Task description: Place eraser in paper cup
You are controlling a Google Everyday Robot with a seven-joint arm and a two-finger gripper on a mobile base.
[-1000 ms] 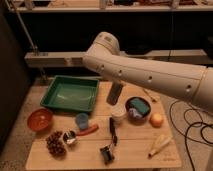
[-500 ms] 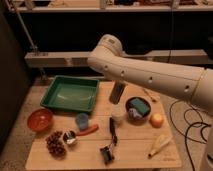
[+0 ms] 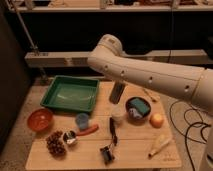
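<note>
**Camera view.** The white jointed robot arm (image 3: 150, 75) reached in from the picture's right and bent down over the middle of the pale wooden bench (image 3: 135, 152). The tool (image 3: 117, 97) hung directly above the plain white paper cup (image 3: 118, 114), with its fingers closed on something. A greyish elongated form showed at the tool's end (fingers or the pale eraser, it could not be told which). The eraser was not made out with certainty anywhere else.

The paper cup stood upright near the bench's centre. The small blue cup (image 3: 82, 120) stood on its left. On its right was the dark round bowl (image 3: 128, 103), which held a green sponge block (image 3: 141, 106). A green rectangular plastic tray (image 3: 70, 95) sat at the rear left, and an orange round bowl (image 3: 40, 119) near the left edge.
</note>
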